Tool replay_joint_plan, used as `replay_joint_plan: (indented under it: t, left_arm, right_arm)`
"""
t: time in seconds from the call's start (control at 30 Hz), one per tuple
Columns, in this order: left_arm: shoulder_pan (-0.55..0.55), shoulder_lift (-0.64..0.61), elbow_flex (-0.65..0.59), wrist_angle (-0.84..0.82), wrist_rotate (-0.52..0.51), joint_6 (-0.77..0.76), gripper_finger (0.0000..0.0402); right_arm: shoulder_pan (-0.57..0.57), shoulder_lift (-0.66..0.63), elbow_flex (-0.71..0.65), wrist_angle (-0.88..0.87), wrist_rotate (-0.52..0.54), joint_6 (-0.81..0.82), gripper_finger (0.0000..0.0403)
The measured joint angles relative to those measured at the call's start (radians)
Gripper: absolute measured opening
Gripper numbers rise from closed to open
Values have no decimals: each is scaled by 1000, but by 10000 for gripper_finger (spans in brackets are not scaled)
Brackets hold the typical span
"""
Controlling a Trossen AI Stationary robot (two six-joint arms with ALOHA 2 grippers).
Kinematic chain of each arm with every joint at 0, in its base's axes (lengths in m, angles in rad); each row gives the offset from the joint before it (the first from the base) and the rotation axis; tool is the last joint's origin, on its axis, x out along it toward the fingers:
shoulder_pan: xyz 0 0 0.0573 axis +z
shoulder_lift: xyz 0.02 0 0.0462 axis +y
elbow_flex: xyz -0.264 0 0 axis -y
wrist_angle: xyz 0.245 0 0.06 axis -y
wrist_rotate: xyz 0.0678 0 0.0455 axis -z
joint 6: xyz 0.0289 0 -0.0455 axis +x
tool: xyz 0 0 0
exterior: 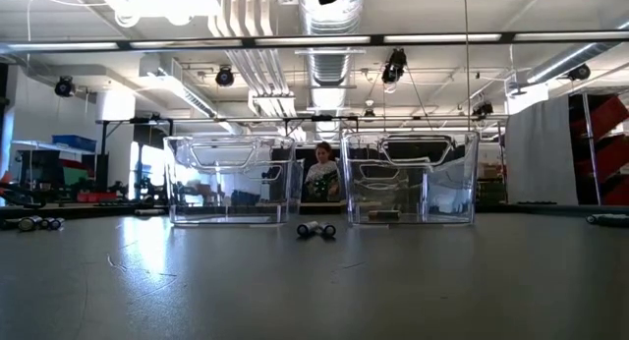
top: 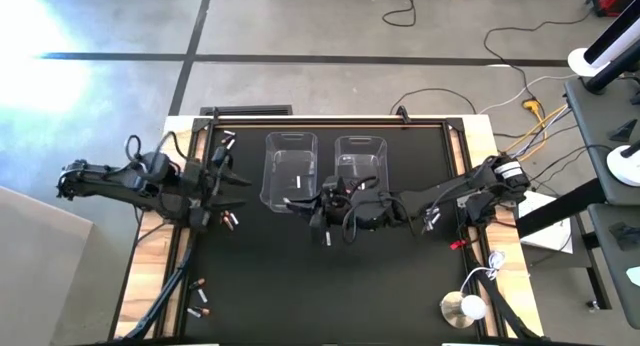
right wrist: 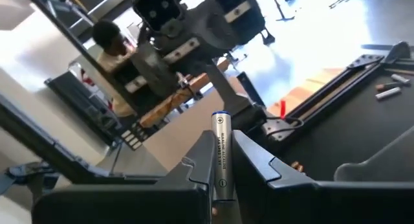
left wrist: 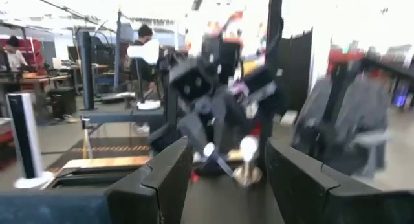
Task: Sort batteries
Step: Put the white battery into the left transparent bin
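Two clear bins, left and right, stand at the far middle of the black mat. Each holds a battery or so. My right gripper reaches in from the right, level, to just in front of the left bin, shut on a silvery-white battery. At the mat's left side my left gripper hangs open with nothing between its fingers. Loose batteries lie at the far left, below the left gripper, at the near left, and between the bins. My right gripper pinches the silvery-white battery by its long sides between the two fingers. The fingers lie along the battery, coming level from the table's right. Its blue-ringed end sticks out past the fingertips. The battery is clear of the table.
A small red clip-like piece and a white round object lie at the near right. More batteries rest at the table's sides. A person shows in the room behind the bins.
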Motion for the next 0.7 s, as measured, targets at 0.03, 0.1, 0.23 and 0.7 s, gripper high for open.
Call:
replay_joint_plan:
  t: [0.03,0.1,0.23,0.7]
  left_arm:
    - [0,14,-1,-3,0,27,181]
    - [0,41,-1,-6,0,53,181]
    - [7,113,68,-129,48,83,181]
    - [9,443,447,-590,65,352,181]
  right_arm:
    - [0,0,0,0,-14,-1,29]
    - [-1,0,0,0,-40,-3,29]
    - [-1,0,0,-4,-100,-15,29]
    - [-19,0,0,-91,-153,140,38]
